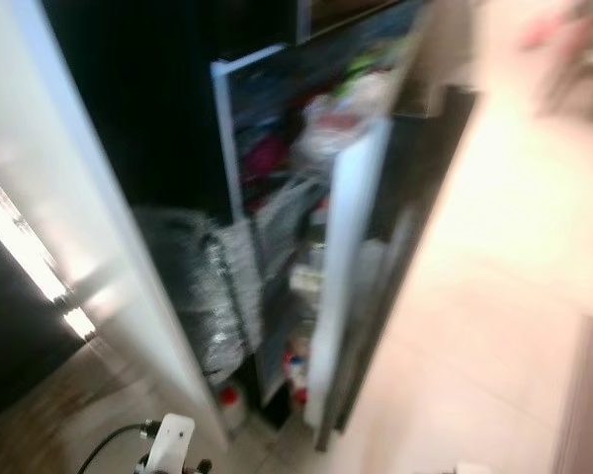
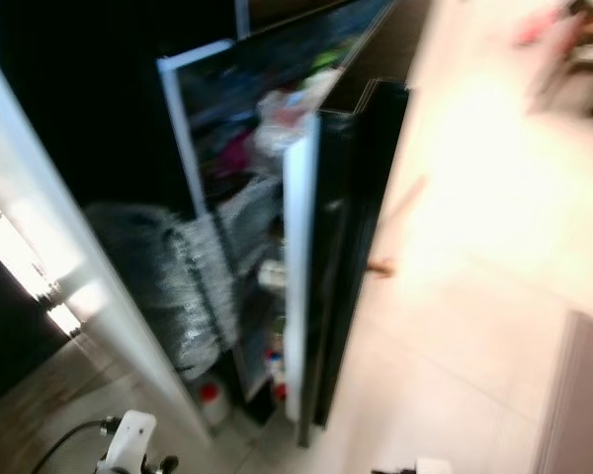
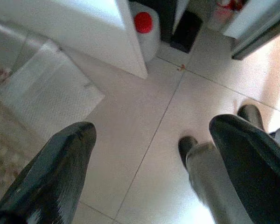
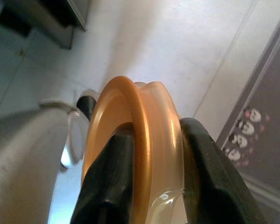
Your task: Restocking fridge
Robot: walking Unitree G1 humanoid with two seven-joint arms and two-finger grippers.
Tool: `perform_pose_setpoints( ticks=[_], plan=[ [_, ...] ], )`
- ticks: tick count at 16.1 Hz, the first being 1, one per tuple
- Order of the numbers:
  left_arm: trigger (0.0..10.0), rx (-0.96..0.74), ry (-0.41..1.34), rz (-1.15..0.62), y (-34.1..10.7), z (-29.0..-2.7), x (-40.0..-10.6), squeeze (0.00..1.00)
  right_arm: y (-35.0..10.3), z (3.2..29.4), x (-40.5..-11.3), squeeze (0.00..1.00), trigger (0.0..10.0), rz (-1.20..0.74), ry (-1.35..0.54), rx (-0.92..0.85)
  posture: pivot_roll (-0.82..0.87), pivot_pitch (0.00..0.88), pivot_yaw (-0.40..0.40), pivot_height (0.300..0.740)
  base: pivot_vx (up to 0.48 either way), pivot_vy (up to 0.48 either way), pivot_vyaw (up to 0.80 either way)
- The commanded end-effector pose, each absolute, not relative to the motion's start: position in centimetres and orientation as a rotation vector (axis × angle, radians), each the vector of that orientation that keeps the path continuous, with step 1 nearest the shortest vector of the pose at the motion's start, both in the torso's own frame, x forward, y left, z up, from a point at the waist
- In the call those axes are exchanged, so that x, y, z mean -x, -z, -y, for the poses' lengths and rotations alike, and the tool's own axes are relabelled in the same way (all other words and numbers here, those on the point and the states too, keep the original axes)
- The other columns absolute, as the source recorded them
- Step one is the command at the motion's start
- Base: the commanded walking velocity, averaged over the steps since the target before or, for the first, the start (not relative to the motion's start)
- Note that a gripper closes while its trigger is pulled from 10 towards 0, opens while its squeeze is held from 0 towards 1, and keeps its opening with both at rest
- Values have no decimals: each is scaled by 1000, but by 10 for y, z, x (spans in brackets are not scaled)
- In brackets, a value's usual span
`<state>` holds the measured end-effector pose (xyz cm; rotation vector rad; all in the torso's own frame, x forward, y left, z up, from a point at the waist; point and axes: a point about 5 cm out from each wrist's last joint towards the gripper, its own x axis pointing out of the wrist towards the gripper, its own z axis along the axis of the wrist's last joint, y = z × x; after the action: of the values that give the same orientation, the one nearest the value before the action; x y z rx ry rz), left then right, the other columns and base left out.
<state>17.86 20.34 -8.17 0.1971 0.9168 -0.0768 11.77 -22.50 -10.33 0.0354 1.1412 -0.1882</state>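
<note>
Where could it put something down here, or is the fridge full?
The fridge shelves look crammed, though blur hides any gaps. Bare room is the tile floor right of the open door. The jug crowds the fridge's foot.

1. You're looking at pale tile floor (image 1: 494, 326) w/ thin grout lines, washed out by strong glare toward the upper right.
2. A white wall panel (image 1: 99, 247) slants down the left, w/ a bright light strip (image 1: 25, 247) beside it.
3. A speckled brown, stone-like surface (image 1: 40, 415) sits at the lower left.
4. A grey mat edge (image 2: 578, 395) shows at the lower right.
5. Head views are blurred.
</note>
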Motion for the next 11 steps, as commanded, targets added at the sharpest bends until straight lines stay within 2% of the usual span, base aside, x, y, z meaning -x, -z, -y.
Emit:
perform_pose_setpoints(
  ticks=[1,11],
  plan=[
    [10000,-204,67,-940,83,-209,-174,0,105,221,-114,0,10000,-1152,185,-48,-99,0,44,740,0,0,-738],
    [10000,-213,89,-939,83,-207,-175,0,105,223,-114,0,10000,-1146,199,-57,-127,0,62,740,0,0,-738]
  ],
)
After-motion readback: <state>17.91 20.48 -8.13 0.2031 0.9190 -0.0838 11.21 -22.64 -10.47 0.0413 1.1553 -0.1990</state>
